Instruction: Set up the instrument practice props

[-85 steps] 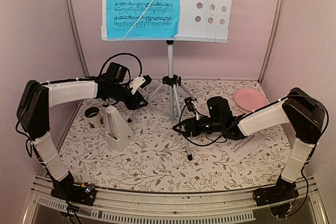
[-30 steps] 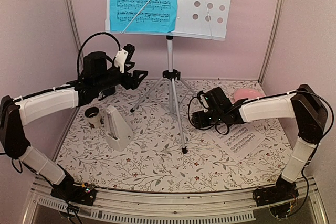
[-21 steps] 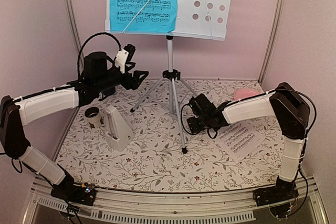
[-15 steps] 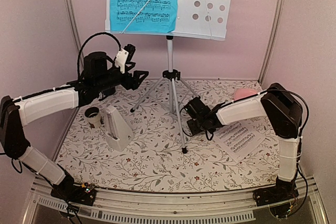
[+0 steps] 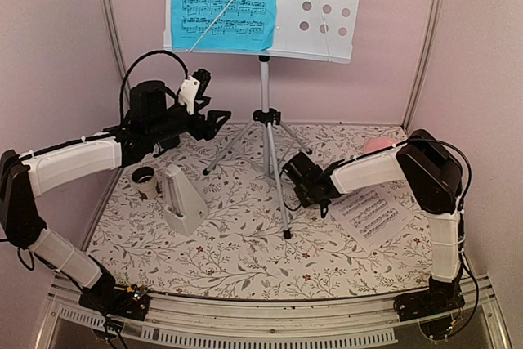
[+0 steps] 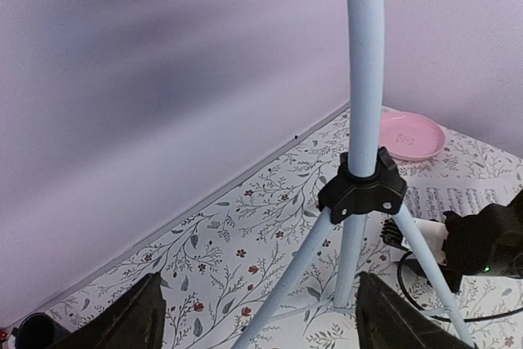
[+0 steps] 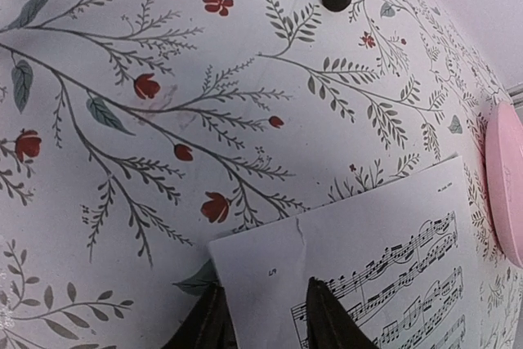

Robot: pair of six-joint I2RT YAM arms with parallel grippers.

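Two sheets: the blue sheet (image 5: 222, 2) is up on the left half of the music stand (image 5: 323, 6), pinned by a thin wire arm (image 5: 225, 12). The white sheet (image 7: 392, 259) lies flat on the table (image 5: 245, 259), right of the tripod and just short of the pink plate (image 5: 377, 145).
Stand axis: the pole is upright, the tripod is spread and the desk faces your arms. Its perforated right half is bare, which reads as the place meant for the second page.
White sheet heading: it sits skewed to the table's edges with one corner aimed at the tripod, staves running from near-left to far-right. You can't call from above which side is the long one.
Right side: the right gripper (image 7: 261, 324) sits low at that corner, fingers narrow, one over the paper and one at its edge. A corner is the sensible place to lift thin paper, but the views don't show whether you have it pinched.
Left side: the left gripper (image 6: 257, 308) has its jaws wide and holds nothing. It is raised near the tripod hub, the pole framed beyond its fingers and untouched, likely placed to steady the stand.
Far left: the metronome (image 5: 181, 198) stands upright, apex up, just beside the dark cup (image 5: 145, 179) and apart from both arms.
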